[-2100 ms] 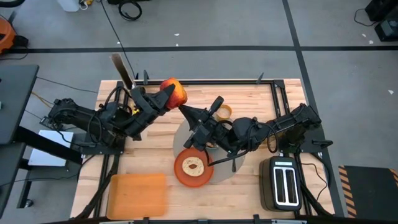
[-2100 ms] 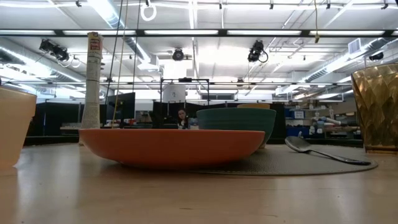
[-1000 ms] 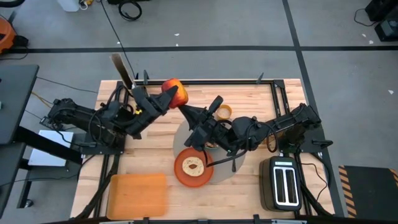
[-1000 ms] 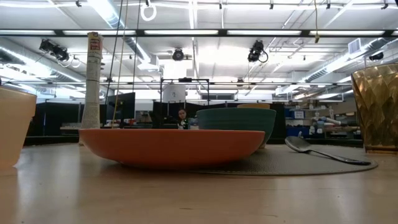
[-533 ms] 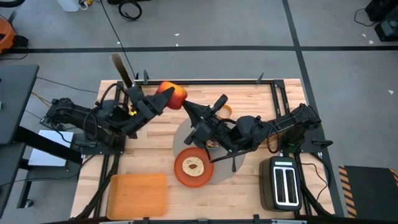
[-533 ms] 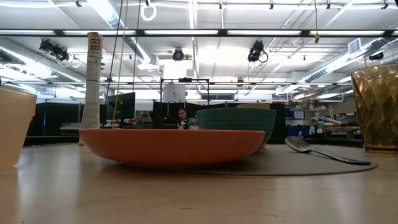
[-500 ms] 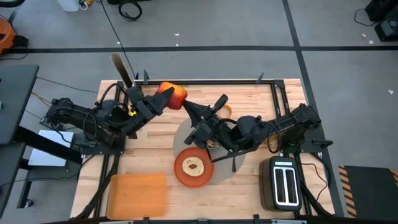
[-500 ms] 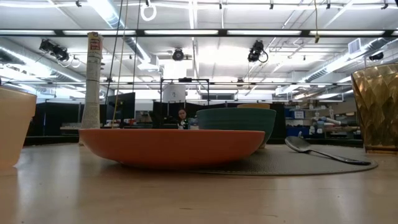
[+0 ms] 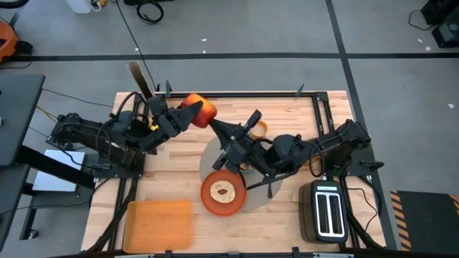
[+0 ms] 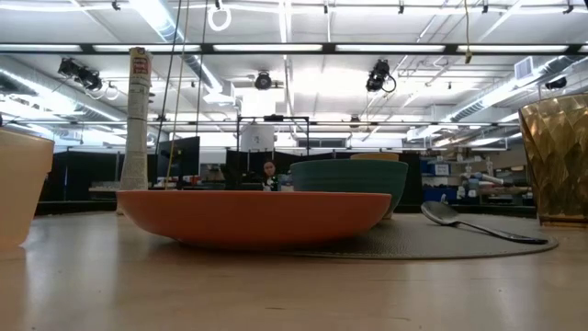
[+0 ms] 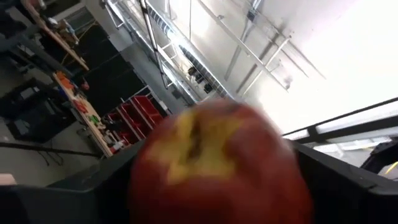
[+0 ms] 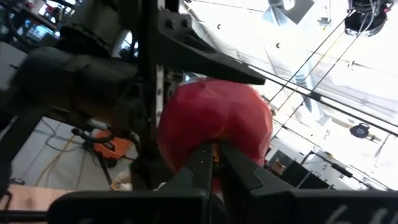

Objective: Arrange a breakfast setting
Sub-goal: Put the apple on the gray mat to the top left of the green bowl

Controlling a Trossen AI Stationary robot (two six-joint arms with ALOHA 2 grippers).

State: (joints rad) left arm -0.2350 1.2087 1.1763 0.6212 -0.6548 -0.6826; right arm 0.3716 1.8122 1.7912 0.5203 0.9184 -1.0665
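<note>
My left gripper (image 9: 188, 115) is shut on the red apple (image 9: 201, 111), held in the air over the far part of the table. My right gripper (image 9: 214, 125) is shut, and its tips (image 12: 215, 149) point at the apple (image 12: 214, 124) from the right. The orange plate (image 9: 222, 192) with the toast slice (image 9: 223, 191) rests on the near edge of the grey mat (image 9: 209, 154). The low view shows the teal bowl (image 10: 349, 179) and the metal spoon (image 10: 478, 223) on the mat. The small yellow cup (image 9: 259, 129) stands beyond my right arm. My left gripper pinches the apple's sides (image 11: 286, 168) between its two fingers (image 11: 348, 183). It comes from the table's left, slanting upward. The apple is lifted clear of the table. My right gripper's shut tips stand right at the apple's right side (image 12: 217, 134); I cannot tell whether they touch it.
The toaster (image 9: 326, 211) stands at the near right corner. An orange board (image 9: 158, 222) lies at the near left. The tall cream cylinder (image 9: 141, 80) stands at the far left edge. My right arm lies across the mat above the bowl.
My left gripper has risen slightly with the apple, which stays lifted clear. My right gripper has stayed close to the apple's right side, its fingers shut.
</note>
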